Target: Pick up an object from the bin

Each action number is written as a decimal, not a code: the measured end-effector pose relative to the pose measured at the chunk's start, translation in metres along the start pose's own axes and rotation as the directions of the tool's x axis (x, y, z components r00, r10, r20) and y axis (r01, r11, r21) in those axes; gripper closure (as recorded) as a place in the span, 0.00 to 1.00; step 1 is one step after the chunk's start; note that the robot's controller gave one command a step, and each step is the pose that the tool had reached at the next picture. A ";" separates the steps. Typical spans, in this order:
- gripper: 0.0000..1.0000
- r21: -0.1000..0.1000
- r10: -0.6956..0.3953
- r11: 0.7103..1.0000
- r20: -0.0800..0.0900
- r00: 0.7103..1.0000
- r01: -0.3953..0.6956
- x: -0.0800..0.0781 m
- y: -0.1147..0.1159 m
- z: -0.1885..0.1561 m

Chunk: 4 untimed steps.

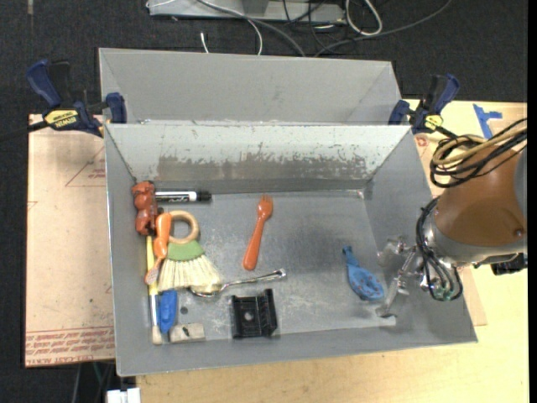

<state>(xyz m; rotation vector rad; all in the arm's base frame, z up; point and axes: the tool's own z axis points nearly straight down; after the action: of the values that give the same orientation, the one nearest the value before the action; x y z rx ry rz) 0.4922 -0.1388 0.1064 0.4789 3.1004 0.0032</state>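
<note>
Jaws sit low at the right end of the bin (252, 154), by the right wall and near the front. They are just beside a small blue thing (362, 280) that lies on the bin floor to their left in the view; touching or not, can't say. Can't tell how far the jaws are open, and nothing shows between them, so I'd claim no hold. The blue thing is the likely pick: soft-looking and crumpled, teardrop shape with a thin tail pointing toward the back wall, maybe a limp balloon or a rubber scrap. My read is that it will squash and slide on the bare, scuffed metal. So centre over the fat lower end, straddle it across the narrow axis, go down to the floor before closing, and stay clear of the sloped right wall. Lift straight up, since a floppy piece can slip out of a shallow pinch. Everything else is well apart: an orange plastic spoon (258, 233) mid-bin, a shiny metal spoon (239, 282), and a ribbed black plastic block (253, 315) near the front. A heap lies along the left wall: black marker (180, 196), wooden ring (181, 227), small brush (186, 267) with pale bristles. None of it crowds this grasp.
</note>
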 end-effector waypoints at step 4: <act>1.00 0.000 0.228 0.974 0.000 0.974 -0.228 0.010 0.028 0.010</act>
<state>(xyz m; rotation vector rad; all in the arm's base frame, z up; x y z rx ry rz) 0.4914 -0.1088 0.0964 0.8314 3.0252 0.0036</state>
